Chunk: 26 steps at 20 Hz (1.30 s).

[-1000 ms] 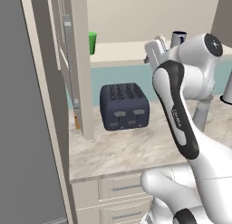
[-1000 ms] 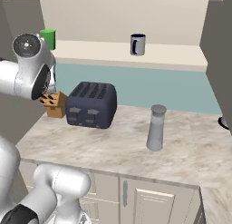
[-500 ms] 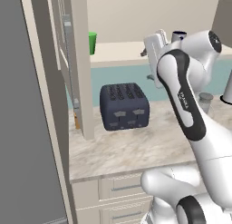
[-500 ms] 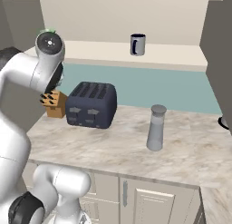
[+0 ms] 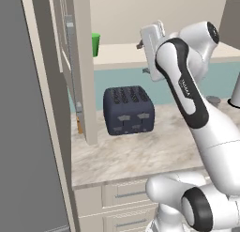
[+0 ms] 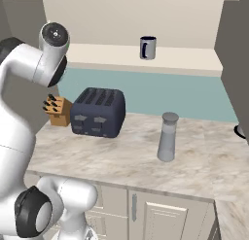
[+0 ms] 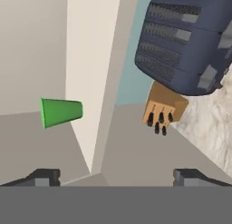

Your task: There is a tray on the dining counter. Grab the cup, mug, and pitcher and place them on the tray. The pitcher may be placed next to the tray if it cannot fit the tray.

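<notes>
So the thing that matters here: the cup [image 7: 61, 112] is sitting well ahead of the gripper [image 7: 117, 177] and off toward the left fingertip in the hand view, lying sideways in that rolled picture with its wide mouth pointing left. Really it's standing upright near the left end of the upper shelf [image 5: 123, 54], set back from its front edge, beside the tall cabinet panel [image 5: 84, 66]. Nothing is touching it. The fingers are spread about as wide as they go and holding nothing. Moving right, the toaster [image 6: 97, 111] and knife block [image 6: 58, 111] are sitting below on the marble counter [image 6: 121, 156], then the pitcher [image 6: 168, 137] further right, and the mug [image 6: 147, 47] is standing up on the shelf. I'd guess the hand needs to shift left and push forward.
</notes>
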### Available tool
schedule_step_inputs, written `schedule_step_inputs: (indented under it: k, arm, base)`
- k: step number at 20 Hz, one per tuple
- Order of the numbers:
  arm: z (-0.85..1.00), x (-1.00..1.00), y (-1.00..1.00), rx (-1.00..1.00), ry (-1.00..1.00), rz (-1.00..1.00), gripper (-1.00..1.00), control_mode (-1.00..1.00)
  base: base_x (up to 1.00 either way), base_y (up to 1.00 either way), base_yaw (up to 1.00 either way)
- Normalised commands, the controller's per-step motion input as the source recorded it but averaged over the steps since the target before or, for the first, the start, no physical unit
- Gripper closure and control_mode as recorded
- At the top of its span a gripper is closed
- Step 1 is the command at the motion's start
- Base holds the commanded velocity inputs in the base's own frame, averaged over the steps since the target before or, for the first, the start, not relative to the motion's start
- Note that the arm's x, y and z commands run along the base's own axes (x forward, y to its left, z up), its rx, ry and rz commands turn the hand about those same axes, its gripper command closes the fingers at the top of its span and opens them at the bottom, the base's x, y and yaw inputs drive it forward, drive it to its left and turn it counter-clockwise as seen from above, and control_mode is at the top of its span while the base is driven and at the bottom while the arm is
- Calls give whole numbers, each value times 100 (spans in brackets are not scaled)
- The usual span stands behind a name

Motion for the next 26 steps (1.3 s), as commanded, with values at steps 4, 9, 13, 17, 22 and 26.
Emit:
schedule_step_inputs:
  k: [4, 9, 13, 17, 22, 26]
  arm:
    - [5, 21, 48, 1, 0, 0, -100, -100]
    - [1, 33, 31, 5, 0, 0, -100, -100]
    - [0, 45, 15, 7, 0, 0, -100, -100]
    - [0, 47, 5, 1, -2, 0, -100, -100]
    - [1, 22, 0, -1, -10, 0, -100, -100]
    - [0, 8, 1, -8, -13, 0, -100, -100]
  base:
    - [0, 0, 0]
    - [0, 0, 0]
    - [0, 0, 0]
    - [0, 0, 0]
    - [0, 0, 0]
    - [0, 0, 0]
